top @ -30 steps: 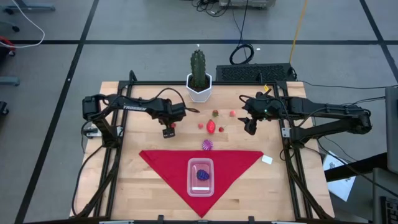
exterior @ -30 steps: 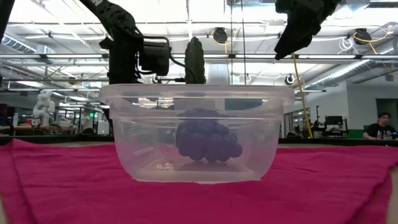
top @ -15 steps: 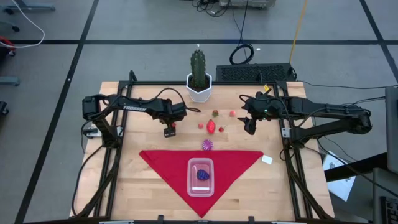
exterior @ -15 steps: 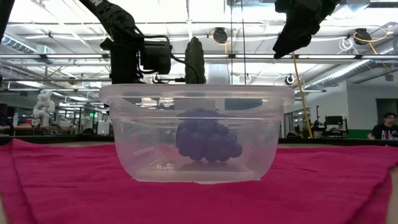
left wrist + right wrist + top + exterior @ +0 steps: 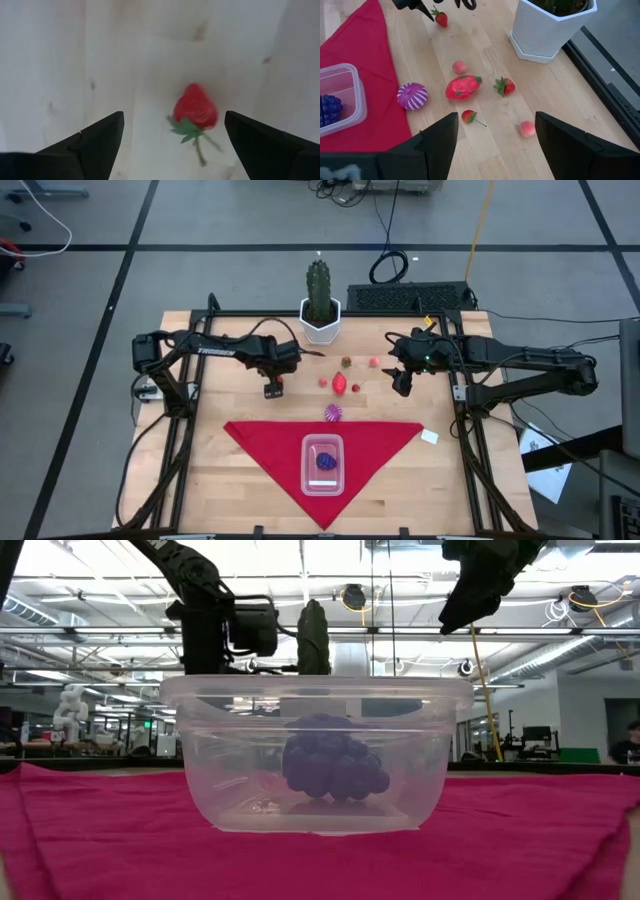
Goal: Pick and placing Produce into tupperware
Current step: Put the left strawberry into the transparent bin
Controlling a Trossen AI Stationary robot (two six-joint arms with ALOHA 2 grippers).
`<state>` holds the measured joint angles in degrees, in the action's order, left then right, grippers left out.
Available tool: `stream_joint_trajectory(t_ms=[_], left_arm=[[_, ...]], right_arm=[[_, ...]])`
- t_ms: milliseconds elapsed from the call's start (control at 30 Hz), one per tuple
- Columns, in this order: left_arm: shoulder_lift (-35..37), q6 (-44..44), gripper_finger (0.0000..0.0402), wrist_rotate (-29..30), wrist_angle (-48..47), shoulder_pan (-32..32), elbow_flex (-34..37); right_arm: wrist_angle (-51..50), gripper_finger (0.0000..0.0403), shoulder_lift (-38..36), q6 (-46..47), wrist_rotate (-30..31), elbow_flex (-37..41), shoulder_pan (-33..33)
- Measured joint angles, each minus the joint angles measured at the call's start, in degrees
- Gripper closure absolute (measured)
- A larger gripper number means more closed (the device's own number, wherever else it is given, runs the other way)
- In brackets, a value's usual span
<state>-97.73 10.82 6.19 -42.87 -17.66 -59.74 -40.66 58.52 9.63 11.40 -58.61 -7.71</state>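
Note:
My left gripper points down at the wood, open. Its fingers stand on either side of a small red strawberry without touching it; the berry lies on its side on the table. My right gripper waits, open, right of the loose produce: a purple-white striped piece, a red-pink fruit, another strawberry, a small red one and two pink ones. The clear tupperware stands on the red cloth with a dark purple fruit in it.
The red triangular cloth covers the near middle of the table. A tall green cactus in a white pot stands at the far edge, just beyond the produce. A small white tag lies near the cloth's right corner. Bare wood lies left and right of the cloth.
My left gripper has edged a little toward the table's far edge, staying over the strawberry. The right arm, the produce and the tupperware have kept still.

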Motion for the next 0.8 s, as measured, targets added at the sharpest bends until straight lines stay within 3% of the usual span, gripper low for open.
stream_joint_trajectory(t_ms=[233, 400, 800], left_arm=[[0.07, 1.96, 0.0048, -2.39, 0.04, -1.48, -1.36], [0.07, 1.58, 0.0048, -7.95, -0.18, -2.36, -1.36], [0.07, 0.00, 0.0048, -7.87, 1.23, -2.35, 1.39]], right_arm=[[0.00, 0.0149, 0.00, -0.02, 0.00, 0.00, -0.02], [0.00, 0.0149, 0.00, -1.47, 0.02, 0.00, 0.00], [-0.07, 0.0149, 0.00, -1.75, 0.02, 0.00, -0.02]])
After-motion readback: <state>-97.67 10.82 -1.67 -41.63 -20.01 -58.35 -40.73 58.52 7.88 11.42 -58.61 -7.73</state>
